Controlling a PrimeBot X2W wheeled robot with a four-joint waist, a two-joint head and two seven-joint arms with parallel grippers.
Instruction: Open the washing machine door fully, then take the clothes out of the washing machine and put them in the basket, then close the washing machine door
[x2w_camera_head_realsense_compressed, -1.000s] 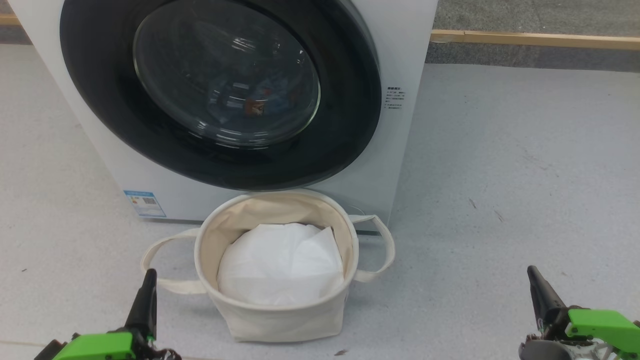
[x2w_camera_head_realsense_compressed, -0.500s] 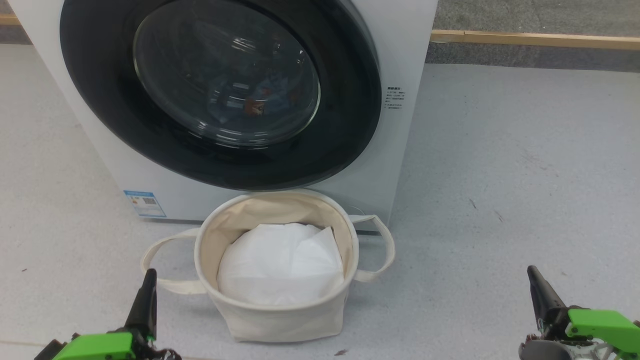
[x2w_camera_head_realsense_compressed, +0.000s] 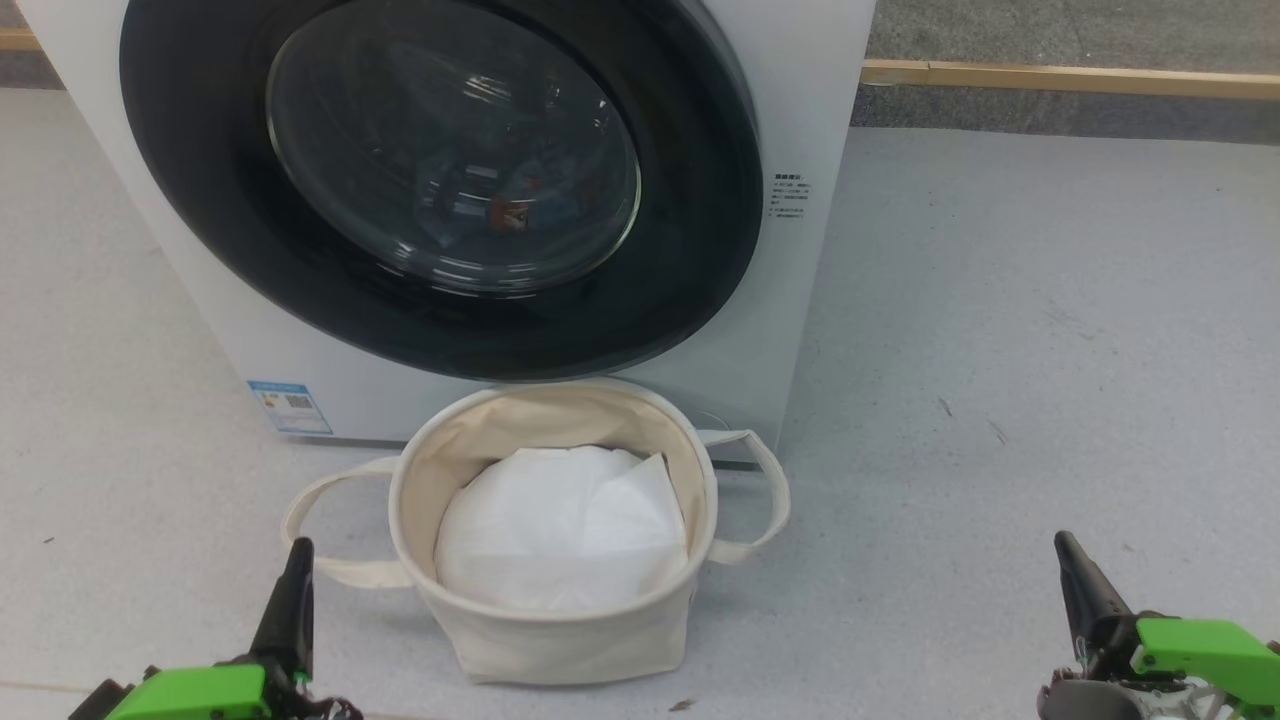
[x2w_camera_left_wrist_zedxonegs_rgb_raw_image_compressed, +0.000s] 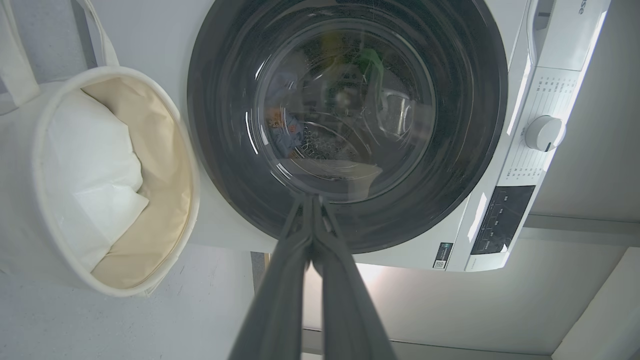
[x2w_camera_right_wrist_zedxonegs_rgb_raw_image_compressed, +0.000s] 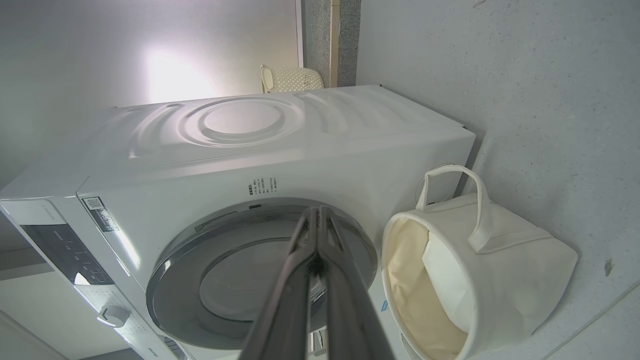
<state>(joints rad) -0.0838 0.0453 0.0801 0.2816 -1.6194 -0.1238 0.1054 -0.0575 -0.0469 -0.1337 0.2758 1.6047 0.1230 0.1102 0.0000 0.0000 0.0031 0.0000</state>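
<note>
The white washing machine (x2w_camera_head_realsense_compressed: 800, 120) stands ahead with its round black-rimmed door (x2w_camera_head_realsense_compressed: 690, 230) shut. Through the glass I make out light blue clothes (x2w_camera_head_realsense_compressed: 515, 205) with an orange-brown print inside the drum; the left wrist view shows these clothes (x2w_camera_left_wrist_zedxonegs_rgb_raw_image_compressed: 280, 131) too. The cream canvas basket (x2w_camera_head_realsense_compressed: 560, 640) sits on the floor right in front of the machine, holding a plain white sheet (x2w_camera_head_realsense_compressed: 560, 530). My left gripper (x2w_camera_head_realsense_compressed: 297, 550) is shut at the lower left, beside the basket's left handle. My right gripper (x2w_camera_head_realsense_compressed: 1063, 545) is shut at the lower right, well clear of the basket.
Grey floor (x2w_camera_head_realsense_compressed: 1050, 350) spreads to the right of the machine. A wooden strip (x2w_camera_head_realsense_compressed: 1070, 78) runs along the back wall. The machine's control panel and knob (x2w_camera_left_wrist_zedxonegs_rgb_raw_image_compressed: 544, 133) lie at its top edge. A woven pale basket (x2w_camera_right_wrist_zedxonegs_rgb_raw_image_compressed: 292, 79) stands behind the machine.
</note>
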